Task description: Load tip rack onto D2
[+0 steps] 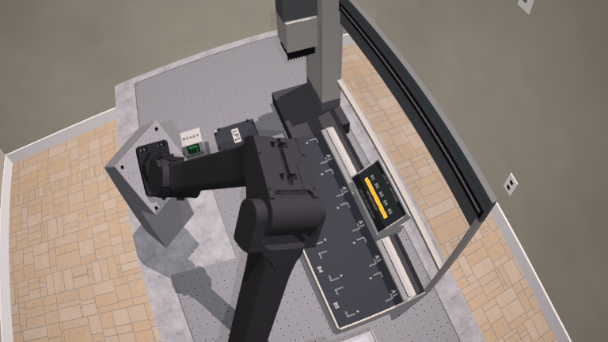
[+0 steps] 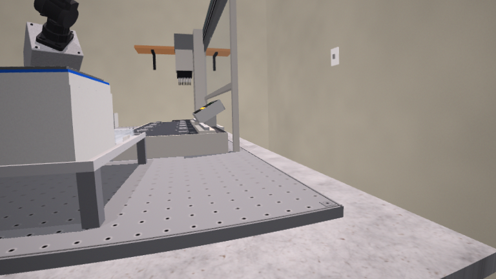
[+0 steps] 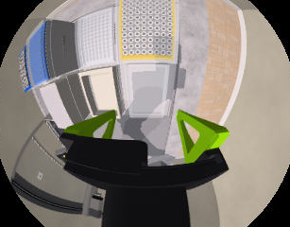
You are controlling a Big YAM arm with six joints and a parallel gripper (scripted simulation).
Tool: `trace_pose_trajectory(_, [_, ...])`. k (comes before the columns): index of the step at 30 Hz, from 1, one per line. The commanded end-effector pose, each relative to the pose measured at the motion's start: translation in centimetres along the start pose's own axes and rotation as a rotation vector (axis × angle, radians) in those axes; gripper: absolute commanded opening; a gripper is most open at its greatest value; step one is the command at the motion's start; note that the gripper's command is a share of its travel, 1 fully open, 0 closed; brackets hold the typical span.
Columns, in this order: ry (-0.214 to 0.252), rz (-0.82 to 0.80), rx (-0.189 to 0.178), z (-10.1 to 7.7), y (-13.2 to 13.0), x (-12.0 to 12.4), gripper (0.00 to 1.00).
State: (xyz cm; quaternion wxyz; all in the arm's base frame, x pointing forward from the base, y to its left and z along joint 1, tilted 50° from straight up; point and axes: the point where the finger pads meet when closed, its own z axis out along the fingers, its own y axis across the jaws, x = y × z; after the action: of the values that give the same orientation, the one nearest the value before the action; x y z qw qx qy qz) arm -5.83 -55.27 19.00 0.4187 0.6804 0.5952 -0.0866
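In the wrist view my gripper [image 3: 145, 113] is open and empty, its green fingers wide apart above the SHELF. Ahead of the fingers lies a yellow-rimmed tip rack [image 3: 147, 26] showing pale rings on a grey field through its cover. Left of it stands a pale grey rack [image 3: 95, 40], then a dark item [image 3: 61, 47] and a blue-edged one [image 3: 33, 63]. A pale flat surface [image 3: 147, 91] lies right under the fingers. The dark deck [image 1: 354, 248] shows its corner brackets and 'A1' marks. D2 [image 1: 335, 188] is empty and partly hidden by my arm [image 1: 273, 195].
The READY key [image 1: 192, 147] stands on its post by the arm's base, with station LP1 [image 1: 231, 135] beside it. The pipetting head [image 1: 295, 20] hangs from the gantry at the deck's far end. A tilted display [image 1: 381, 201] sits along the deck. A white blue-edged block [image 2: 47, 111] stands on the SHELF [image 2: 84, 168].
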Motion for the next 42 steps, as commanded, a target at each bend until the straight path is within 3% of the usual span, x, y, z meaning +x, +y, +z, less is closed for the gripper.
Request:
trace_pose_trajectory(1, [-0.024,-0.008,0.011,-2.1,-0.3,-0.6,1.0])
trace_pose_trajectory(6, [-0.009,-0.007,0.006,-2.2,-0.2,-0.1,1.0])
trace_pose_trajectory(9, [-0.02,-0.005,0.012,-3.2,-0.4,-0.4,1.0])
trace_pose_trajectory(12, [-0.004,-0.01,0.003,-2.6,0.1,0.0,1.0])
trace_pose_trajectory(15, [-0.024,-0.008,0.012,-4.0,-0.3,-0.5,1.0])
trace_pose_trajectory(23, [-0.009,-0.009,0.005,-4.6,-0.1,-0.1,1.0])
trace_pose_trajectory(26, [-0.024,-0.008,0.012,-5.8,-0.3,-0.5,1.0])
trace_pose_trajectory(28, [-0.024,-0.008,0.012,-5.8,-0.3,-0.5,1.0])
trace_pose_trajectory(29, [0.001,-0.001,0.006,-4.9,-0.4,0.2,1.0])
trace_pose_trajectory(34, [-0.024,-0.008,0.013,-6.8,-0.3,-0.5,1.0])
trace_pose_trajectory(37, [0.011,-0.009,-0.003,-4.9,0.1,0.4,1.0])
trace_pose_trajectory(42, [0.008,-0.005,-0.001,-5.0,0.0,0.3,1.0])
